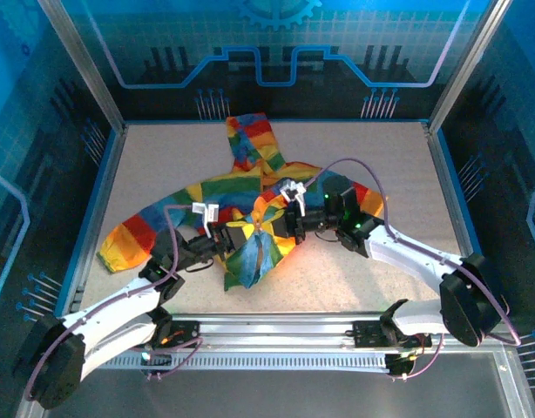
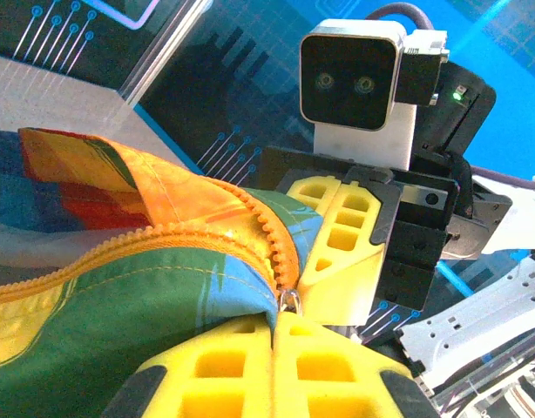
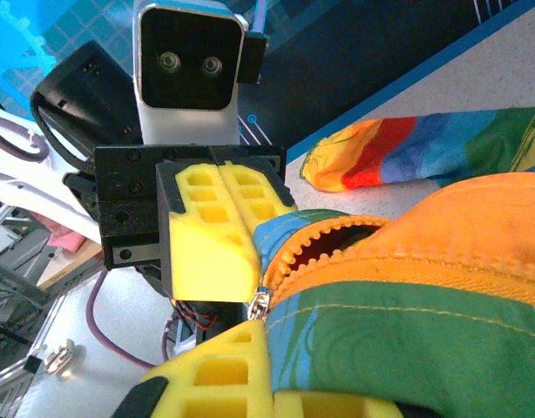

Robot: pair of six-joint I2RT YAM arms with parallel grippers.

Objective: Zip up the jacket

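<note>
**Position.** The jacket (image 1: 250,187) is found lying on the table (image 1: 381,157) at the centre of the top view. Its lower front is bunched and lifted where the two grippers meet.

**End effectors.** The left gripper (image 2: 276,335) is seen clamped tight on the fabric at the foot of the zipper. The right gripper (image 3: 254,348) is likewise pinched closed on the jacket edge facing it. The slider (image 2: 287,301) is observed just at the fingertips, and the orange teeth (image 2: 206,235) are parted above it in a wide loop. Which gripper holds the pull tab itself cannot be told.

**Assessment.** The step in hand is judged to be the start of the pull.
- The hem below the slider is to be held fixed by one gripper.
- The slider is to be drawn by the other gripper along the teeth, in line with the track and not across it.
- The two rows should be kept taut and flat, so that loose fabric is not caught.
- A slipped grip on the small tab is rated the chief risk.

**Markings.** No brand, label or legible writing is found anywhere in view.
</note>
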